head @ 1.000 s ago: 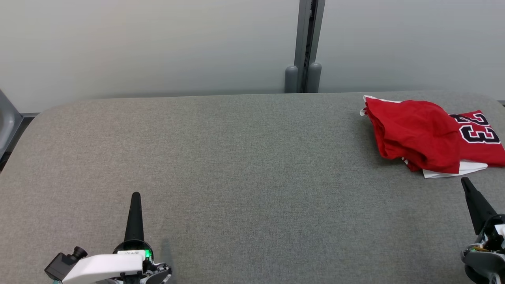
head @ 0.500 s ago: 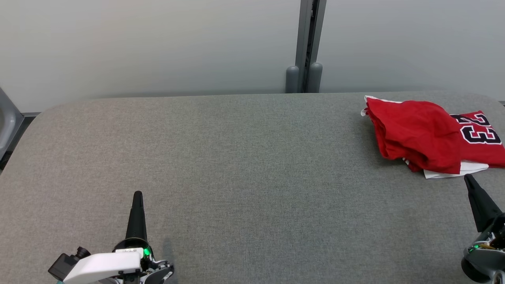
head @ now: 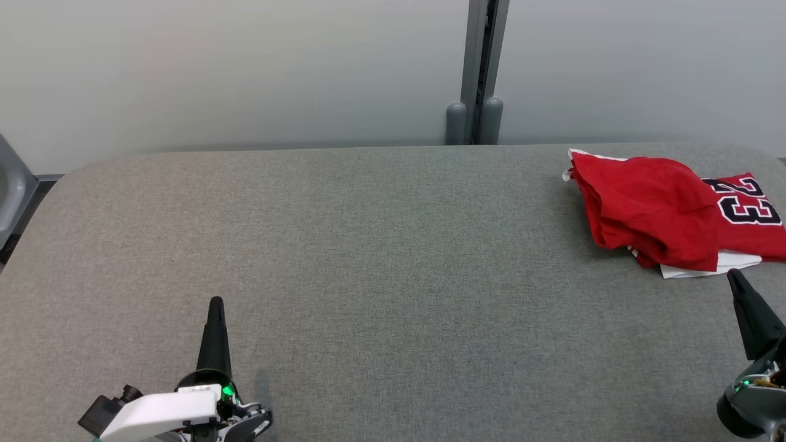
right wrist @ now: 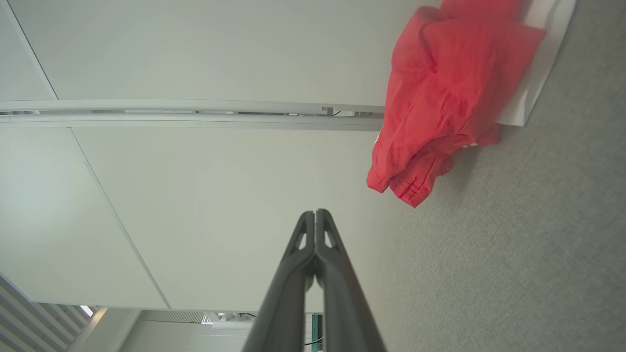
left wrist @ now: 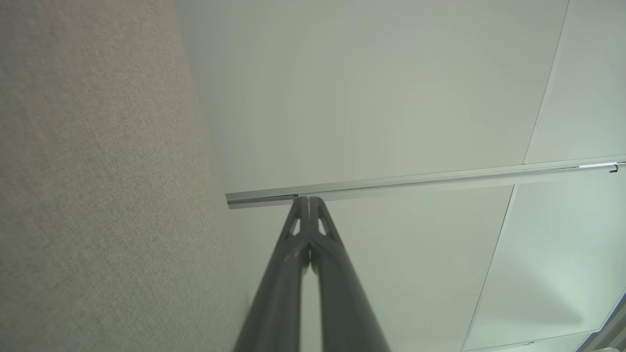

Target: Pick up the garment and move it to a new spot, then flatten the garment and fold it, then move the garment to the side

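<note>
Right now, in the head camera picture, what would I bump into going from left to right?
left tool → grey post at the wall → red garment with the number 23

Red garment [head: 651, 205], white trim, number 23, crumpled, table's far right
</note>
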`<state>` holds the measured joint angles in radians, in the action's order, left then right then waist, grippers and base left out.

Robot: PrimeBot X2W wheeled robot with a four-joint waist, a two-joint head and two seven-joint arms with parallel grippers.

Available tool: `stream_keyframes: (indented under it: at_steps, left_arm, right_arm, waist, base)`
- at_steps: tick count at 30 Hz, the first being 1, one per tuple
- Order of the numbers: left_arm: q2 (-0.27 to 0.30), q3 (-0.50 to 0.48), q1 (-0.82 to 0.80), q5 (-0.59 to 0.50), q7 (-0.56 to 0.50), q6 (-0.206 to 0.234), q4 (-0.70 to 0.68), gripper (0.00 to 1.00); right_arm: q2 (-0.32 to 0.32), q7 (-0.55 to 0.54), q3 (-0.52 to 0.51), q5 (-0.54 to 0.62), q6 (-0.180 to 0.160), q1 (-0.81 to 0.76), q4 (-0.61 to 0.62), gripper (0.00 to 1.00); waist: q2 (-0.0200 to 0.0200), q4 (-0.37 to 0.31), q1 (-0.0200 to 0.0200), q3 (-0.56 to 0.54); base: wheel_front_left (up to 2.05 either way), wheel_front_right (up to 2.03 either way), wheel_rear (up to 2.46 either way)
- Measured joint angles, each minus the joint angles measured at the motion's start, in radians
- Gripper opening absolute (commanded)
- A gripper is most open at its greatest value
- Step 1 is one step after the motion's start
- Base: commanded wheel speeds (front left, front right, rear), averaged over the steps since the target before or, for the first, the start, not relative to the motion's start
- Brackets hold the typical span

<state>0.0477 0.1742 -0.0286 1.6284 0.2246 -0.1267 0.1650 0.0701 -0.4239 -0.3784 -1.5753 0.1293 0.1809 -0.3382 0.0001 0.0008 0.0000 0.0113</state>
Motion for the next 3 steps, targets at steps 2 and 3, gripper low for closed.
stream_keyframes:
  at_steps: [2,3]
  left_arm:
    - [0.0,0.0,0.0,0.0,0.0,0.0,0.0,0.0]
    - [0.0,0.0,0.0,0.0,0.0,0.0,0.0,0.0]
  right_arm:
    - [0.0,0.0,0.0,0.0,0.0,0.0,0.0,0.0]
    - [0.0,0.0,-0.001,0.0,0.0,0.0,0.0,0.0]
  waist:
    - [0.0,0.0,0.0,0.0]
    - [0.0,0.0,0.0,0.0]
  base:
    - [0.0,0.0,0.0]
    - [0.0,0.0,0.0]
